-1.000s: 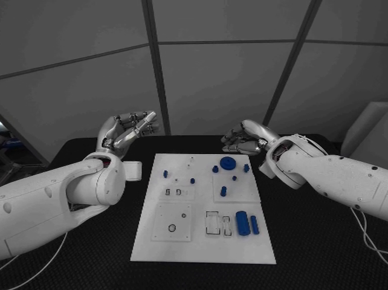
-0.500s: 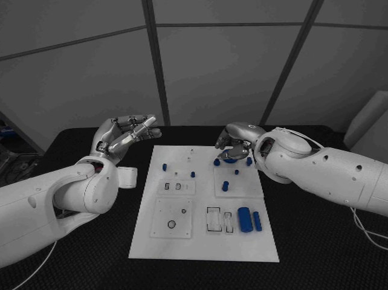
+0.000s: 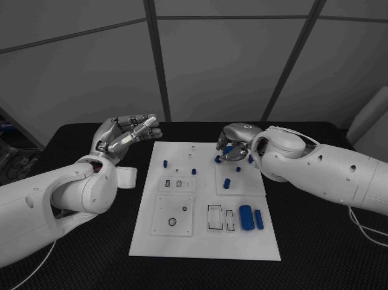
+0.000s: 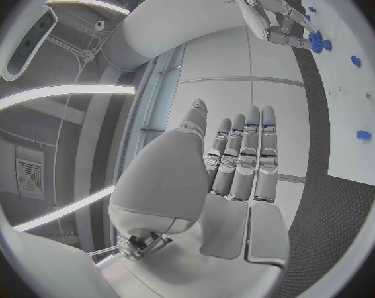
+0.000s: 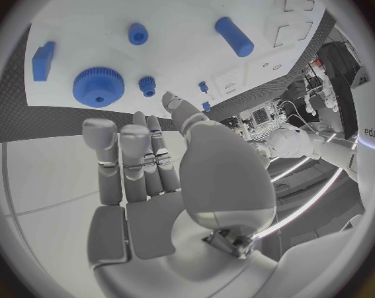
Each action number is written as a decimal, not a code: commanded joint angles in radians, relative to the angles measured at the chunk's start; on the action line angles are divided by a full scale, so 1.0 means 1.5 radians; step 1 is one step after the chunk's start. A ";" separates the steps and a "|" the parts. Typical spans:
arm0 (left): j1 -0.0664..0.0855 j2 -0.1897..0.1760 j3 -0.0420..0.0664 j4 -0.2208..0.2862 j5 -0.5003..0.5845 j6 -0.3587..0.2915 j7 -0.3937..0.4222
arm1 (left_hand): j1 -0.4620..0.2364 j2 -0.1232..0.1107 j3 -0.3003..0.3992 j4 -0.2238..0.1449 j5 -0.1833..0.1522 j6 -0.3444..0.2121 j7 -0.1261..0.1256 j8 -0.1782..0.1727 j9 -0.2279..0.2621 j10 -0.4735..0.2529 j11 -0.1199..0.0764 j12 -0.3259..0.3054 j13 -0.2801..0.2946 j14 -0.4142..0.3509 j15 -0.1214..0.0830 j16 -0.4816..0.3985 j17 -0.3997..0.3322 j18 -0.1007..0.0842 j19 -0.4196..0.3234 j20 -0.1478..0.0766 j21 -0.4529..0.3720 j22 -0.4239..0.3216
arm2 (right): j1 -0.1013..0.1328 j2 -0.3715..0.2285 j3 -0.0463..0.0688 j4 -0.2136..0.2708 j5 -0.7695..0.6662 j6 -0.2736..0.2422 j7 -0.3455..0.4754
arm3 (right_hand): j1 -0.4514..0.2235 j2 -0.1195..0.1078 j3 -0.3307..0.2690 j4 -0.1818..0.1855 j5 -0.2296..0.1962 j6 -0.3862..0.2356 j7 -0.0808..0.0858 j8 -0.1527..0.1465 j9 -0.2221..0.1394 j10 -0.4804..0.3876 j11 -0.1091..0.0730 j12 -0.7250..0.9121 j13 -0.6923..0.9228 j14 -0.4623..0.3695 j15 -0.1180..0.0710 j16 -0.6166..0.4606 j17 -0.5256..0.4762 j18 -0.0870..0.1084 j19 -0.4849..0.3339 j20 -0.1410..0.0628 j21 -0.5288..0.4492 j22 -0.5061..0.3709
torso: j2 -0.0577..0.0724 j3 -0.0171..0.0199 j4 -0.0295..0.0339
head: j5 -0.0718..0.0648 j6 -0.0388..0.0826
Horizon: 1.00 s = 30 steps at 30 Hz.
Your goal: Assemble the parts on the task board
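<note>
A black table (image 3: 333,254) stands before grey wall panels, and a white task board (image 3: 203,241) lies in its middle. Bare black table surface surrounds the board along every edge, widest at the side edges.

On the board, a large blue gear (image 5: 98,86) lies near the far edge, with a tiny blue gear (image 5: 147,83) just beside it and a blue block (image 5: 43,60) close to that far edge. A short blue cylinder (image 3: 225,183) lies near the board's middle. A long blue cylinder (image 3: 245,217) and a thinner blue bar (image 3: 258,219) lie side by side toward the board's near right edge, beside empty rectangular slots (image 3: 213,217).

The right hand (image 3: 233,148) hovers over the board's far edge, above the large gear. Its fingers are curled and mostly closed, holding nothing.

The left hand (image 3: 126,134) is raised beyond the board's far left corner, off the board and well apart from the parts. Its fingers are straight and close together, holding nothing.

A small white cup-like part of the left wrist shows just beside the board's left edge.
</note>
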 commanded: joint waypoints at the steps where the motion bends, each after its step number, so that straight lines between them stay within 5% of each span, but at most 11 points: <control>1: 0.001 -0.001 0.001 0.004 -0.003 0.010 -0.001 | 0.000 0.006 0.000 -0.002 -0.002 0.005 0.002 -0.003 -0.001 0.002 0.002 -0.003 0.000 -0.002 0.003 -0.002 -0.001 -0.021 0.001 0.001 0.000 -0.001 | 0.001 0.005 0.001 -0.005 -0.017 0.021 -0.011 | 0.007 0.001 0.003 0.004 -0.002 -0.005 0.000 -0.001 0.000 0.000 -0.001 0.000 0.001 0.010 0.003 0.011 0.011 -0.010 0.006 0.000 0.011 0.015 | 0.002 0.0005 0.0007 | 0.000 0.000; 30: 0.001 -0.005 0.001 0.010 0.005 0.013 -0.004 | -0.002 0.010 0.000 -0.006 -0.002 0.006 0.004 -0.008 -0.001 0.000 0.004 -0.010 0.000 -0.007 0.005 -0.009 -0.002 -0.021 -0.002 0.002 -0.003 -0.003 | 0.001 0.036 0.000 -0.040 -0.014 0.051 -0.011 | 0.015 0.006 0.064 0.015 -0.012 0.007 -0.002 0.000 0.000 0.023 -0.005 0.000 -0.001 0.009 0.002 0.066 0.059 -0.017 0.017 0.001 0.060 0.074 | 0.008 0.0021 0.0023 | 0.003 -0.020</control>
